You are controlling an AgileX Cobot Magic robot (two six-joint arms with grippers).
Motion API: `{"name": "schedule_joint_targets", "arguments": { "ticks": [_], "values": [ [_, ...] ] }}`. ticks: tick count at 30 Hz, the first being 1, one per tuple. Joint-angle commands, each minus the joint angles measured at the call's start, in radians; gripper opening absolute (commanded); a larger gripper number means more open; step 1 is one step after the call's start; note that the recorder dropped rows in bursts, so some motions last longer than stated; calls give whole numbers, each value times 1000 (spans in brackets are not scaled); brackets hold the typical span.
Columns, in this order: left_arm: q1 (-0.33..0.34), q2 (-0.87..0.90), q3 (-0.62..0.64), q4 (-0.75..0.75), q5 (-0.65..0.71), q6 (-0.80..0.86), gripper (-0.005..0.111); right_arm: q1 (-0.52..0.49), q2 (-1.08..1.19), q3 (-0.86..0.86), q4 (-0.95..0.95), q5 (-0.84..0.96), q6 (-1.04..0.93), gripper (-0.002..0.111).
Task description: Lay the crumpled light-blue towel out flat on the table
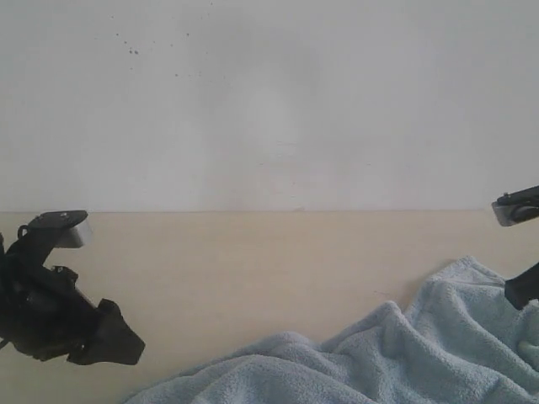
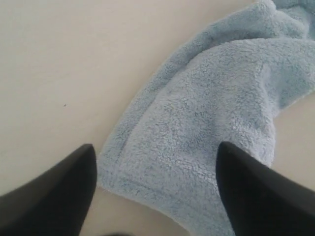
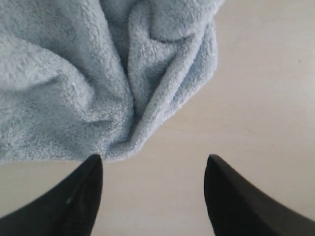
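While the towel (image 1: 404, 353) lies bunched in folds on the table (image 1: 253, 269), I judge I'm at the approach step: nothing is gripped yet. My left hand (image 2: 155, 147) is spread wide and empty above the towel's hemmed corner. My right hand (image 3: 153, 157), equally wide and empty, sits just off the towel's puckered edge. Next I need each hand down on a towel edge, closed, then drawn apart. No tag, brand or writing shows.
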Motion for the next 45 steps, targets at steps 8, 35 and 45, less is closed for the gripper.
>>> {"name": "schedule_joint_targets", "arguments": {
  "ticks": [8,35,45],
  "values": [
    [3,89,-66,-136,34,-18,69,-6,176,-223,-1,-106,73,58],
    [3,89,-81,-403,189,80,69,-276,661,-664,323,-114,-79,58],
    [3,89,-81,-433,209,94,69,-411,664,-658,604,-99,-222,58]
  ]
}}
